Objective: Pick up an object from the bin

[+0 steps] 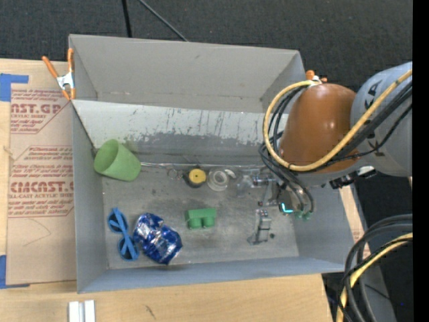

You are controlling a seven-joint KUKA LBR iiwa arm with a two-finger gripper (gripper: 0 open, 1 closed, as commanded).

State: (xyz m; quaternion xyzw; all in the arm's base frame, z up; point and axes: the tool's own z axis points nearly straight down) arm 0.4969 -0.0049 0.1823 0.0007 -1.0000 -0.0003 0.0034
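The pincer (262, 228) hangs low near the bin's (201, 72) right end, over bare floor; apart or together, I cannot tell. Nothing looks picked yet: the clear plastic pieces lie nearest, toward the back wall.

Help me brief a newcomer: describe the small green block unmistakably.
In the grey metal bin, look at the floor's middle. The small green plastic block lies there, right of the crumpled blue foil packet. Unlike the paler green plastic cup, it is boxy.
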